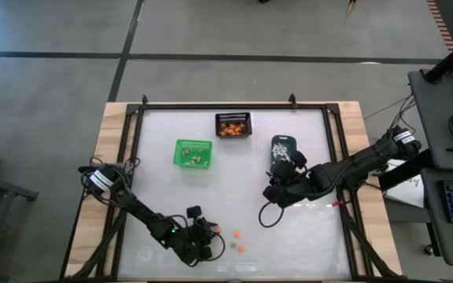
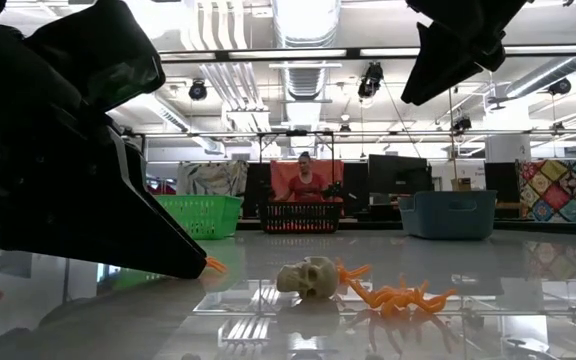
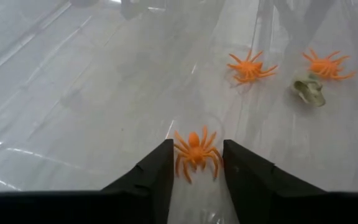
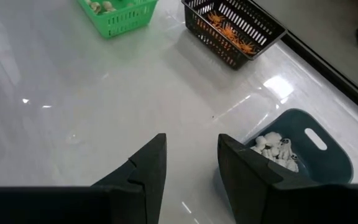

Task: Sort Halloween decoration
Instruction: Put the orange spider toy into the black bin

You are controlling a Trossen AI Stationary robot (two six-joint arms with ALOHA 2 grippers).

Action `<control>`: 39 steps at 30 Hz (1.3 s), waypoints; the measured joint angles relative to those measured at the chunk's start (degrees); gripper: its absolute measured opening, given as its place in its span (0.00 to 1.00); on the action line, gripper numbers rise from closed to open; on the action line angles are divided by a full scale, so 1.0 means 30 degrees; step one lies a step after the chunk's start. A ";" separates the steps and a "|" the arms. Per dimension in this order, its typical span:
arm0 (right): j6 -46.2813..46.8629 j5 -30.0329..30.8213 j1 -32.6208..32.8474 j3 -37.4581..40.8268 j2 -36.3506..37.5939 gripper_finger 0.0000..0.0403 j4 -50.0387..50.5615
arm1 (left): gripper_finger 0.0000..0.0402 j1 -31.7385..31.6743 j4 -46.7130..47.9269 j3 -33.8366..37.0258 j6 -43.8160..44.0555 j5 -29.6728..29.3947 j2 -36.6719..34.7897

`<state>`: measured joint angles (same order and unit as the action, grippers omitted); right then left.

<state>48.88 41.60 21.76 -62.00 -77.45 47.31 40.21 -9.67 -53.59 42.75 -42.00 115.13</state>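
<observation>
An orange spider (image 3: 195, 152) lies on the table between the two fingers of my left gripper (image 3: 197, 163), which is low at the near edge (image 1: 211, 229) and open. Two more orange spiders (image 3: 251, 67) (image 3: 325, 65) and a pale skull (image 3: 309, 91) lie just beyond it. My right gripper (image 4: 192, 155) hangs open and empty, well above the table beside the blue-grey bin (image 4: 328, 162), which holds white trinkets (image 4: 272, 149). My left gripper has one finger (image 3: 160, 171) on each side of the spider, slanting down from the table's left, tips at the table. The spider's leg tips (image 3: 178, 163) reach both inner sides. I cannot tell whether they touch. The spider rests on the table.
A green bin (image 1: 193, 152) with pale trinkets stands left of centre, and a black mesh bin (image 1: 233, 125) with orange ones stands at the far middle. The blue-grey bin (image 1: 283, 148) is to the right of them. A black frame edges the table. A person sits far behind.
</observation>
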 joint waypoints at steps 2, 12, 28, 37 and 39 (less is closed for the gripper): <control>0.0002 0.0000 0.0000 0.0000 0.0000 0.33 0.0000 | 0.29 0.0000 -0.0140 0.0017 -0.0104 0.0001 0.0008; 0.0002 0.0000 0.0000 0.0051 -0.0007 0.33 0.0015 | 0.28 0.0138 -0.0118 -0.0216 -0.1098 -0.0203 -0.0057; 0.0002 0.0000 0.0000 0.0058 -0.0007 0.33 0.0019 | 0.28 0.0160 0.0286 -0.0214 -0.1240 -0.0510 -0.0695; 0.0002 0.0000 0.0000 0.0063 -0.0007 0.33 0.0022 | 0.28 0.0160 0.0520 -0.0214 -0.1493 -0.0669 -0.1033; 0.0002 0.0000 0.0007 0.0066 -0.0007 0.33 0.0022 | 0.28 0.0160 0.0722 -0.0213 -0.1386 -0.0669 -0.1033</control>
<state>48.88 41.60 21.78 -61.80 -77.47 47.37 40.69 -7.50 -54.23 38.59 -44.01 112.03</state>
